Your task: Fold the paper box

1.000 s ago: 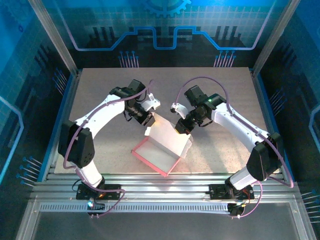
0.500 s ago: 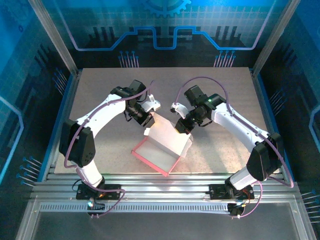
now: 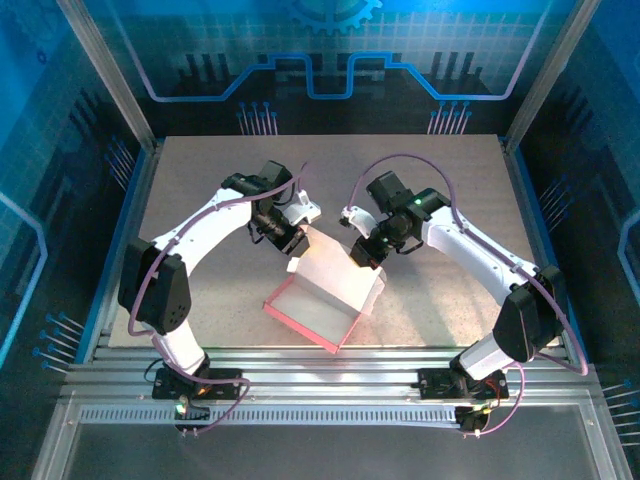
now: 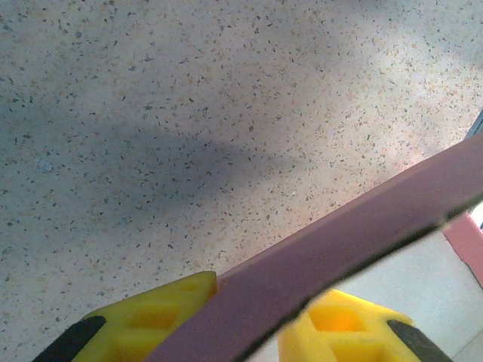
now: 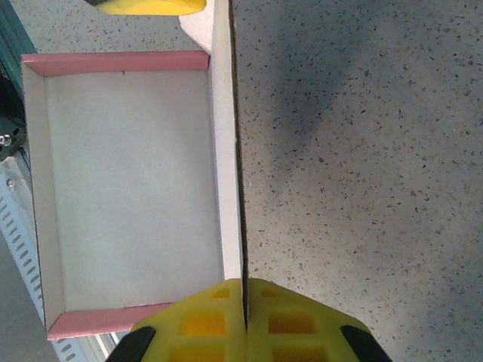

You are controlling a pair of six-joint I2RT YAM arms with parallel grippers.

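Currently: paper box (image 3: 318, 302), one; grippers, two. Item: right gripper (image 5: 243, 305) pinched tight on raised box lid, open tray left of fingers, bare table (image 5: 362, 151) right of them. Item: left gripper (image 4: 249, 309) astride raised lid; clamped or loose, cannot tell. Versus second-ago frame: box and arms barely shifted. Free table beyond both fingertips.

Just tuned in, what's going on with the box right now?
Both arms are at the raised lid of the box, which sits as a shallow open tray on the table. The right gripper is pinched shut on one end of the lid's top edge. The left gripper has a finger on either side of the same lid near the other end; whether it is clamping is unclear. The tray's walls look upright.
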